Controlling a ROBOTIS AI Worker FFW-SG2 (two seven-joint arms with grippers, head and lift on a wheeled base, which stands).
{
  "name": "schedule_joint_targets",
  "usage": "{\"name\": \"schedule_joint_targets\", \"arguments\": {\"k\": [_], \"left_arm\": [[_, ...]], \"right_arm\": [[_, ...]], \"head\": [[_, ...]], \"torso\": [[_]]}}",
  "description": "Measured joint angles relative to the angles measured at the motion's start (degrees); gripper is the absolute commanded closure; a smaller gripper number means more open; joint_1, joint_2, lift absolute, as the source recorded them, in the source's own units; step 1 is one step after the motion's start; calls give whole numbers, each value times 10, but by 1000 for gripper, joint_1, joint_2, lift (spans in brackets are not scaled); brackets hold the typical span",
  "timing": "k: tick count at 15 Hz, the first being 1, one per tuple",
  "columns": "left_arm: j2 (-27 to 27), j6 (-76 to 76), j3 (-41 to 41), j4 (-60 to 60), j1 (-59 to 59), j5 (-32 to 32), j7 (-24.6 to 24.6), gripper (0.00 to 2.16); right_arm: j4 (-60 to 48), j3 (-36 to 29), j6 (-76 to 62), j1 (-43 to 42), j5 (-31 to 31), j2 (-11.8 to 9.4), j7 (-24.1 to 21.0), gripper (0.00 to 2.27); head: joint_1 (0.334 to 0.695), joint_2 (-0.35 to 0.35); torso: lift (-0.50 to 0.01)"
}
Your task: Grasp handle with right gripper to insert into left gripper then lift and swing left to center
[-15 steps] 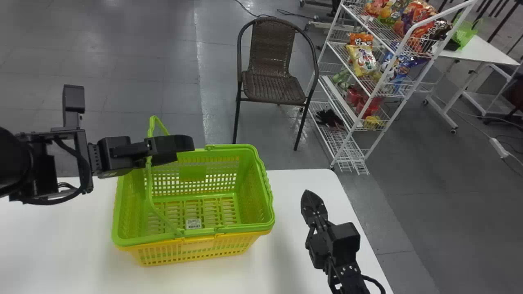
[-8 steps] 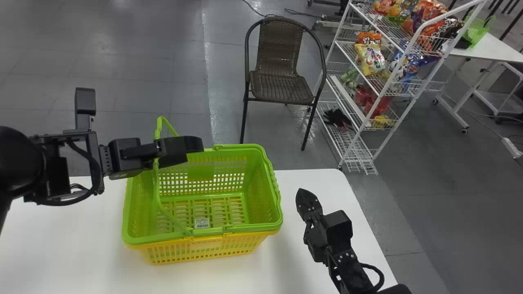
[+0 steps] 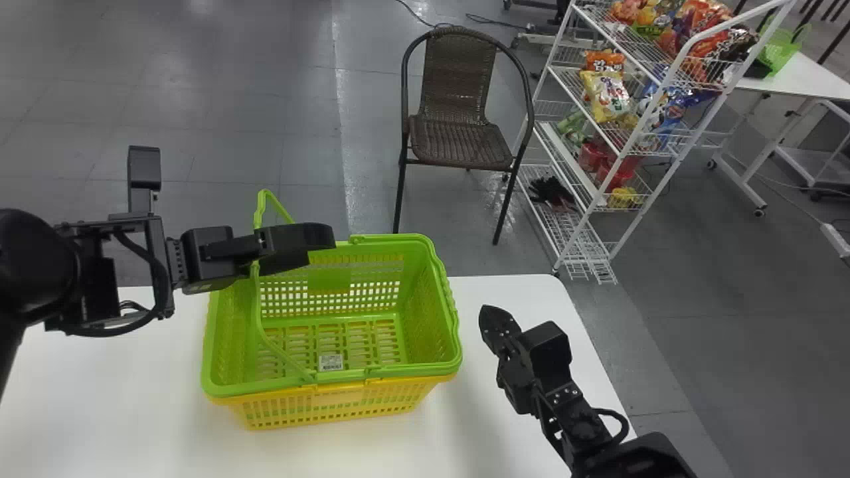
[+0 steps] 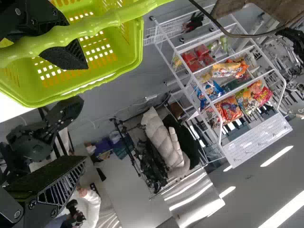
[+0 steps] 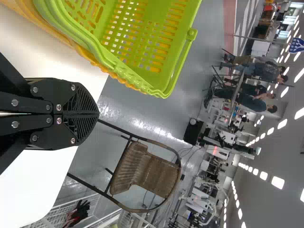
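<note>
Right claw (image 3: 498,324) now nearer basket (image 3: 420,370); fingers together; left claw (image 3: 295,245): fingers apart

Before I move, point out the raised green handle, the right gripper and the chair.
Raised green handle (image 4: 95,23): left wrist view, on its bar.
Right gripper (image 5: 97,114): right wrist view, at its fingertips.
Chair (image 3: 458,143): head view, on its woven seat.

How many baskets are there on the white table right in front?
2: a green basket on top, nested in a yellow basket beneath. Another could be hidden within the stack.
</note>
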Motion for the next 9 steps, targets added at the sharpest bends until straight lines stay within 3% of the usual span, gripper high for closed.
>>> {"name": "schedule_joint_targets", "arguments": {"k": [9], "left_arm": [[0,0,1,-1,2,3,0,151]], "right_arm": [[13,27,18,-28,11,-16,36,2152]], "head": [[695,-218]], "torso": [[0]]}}
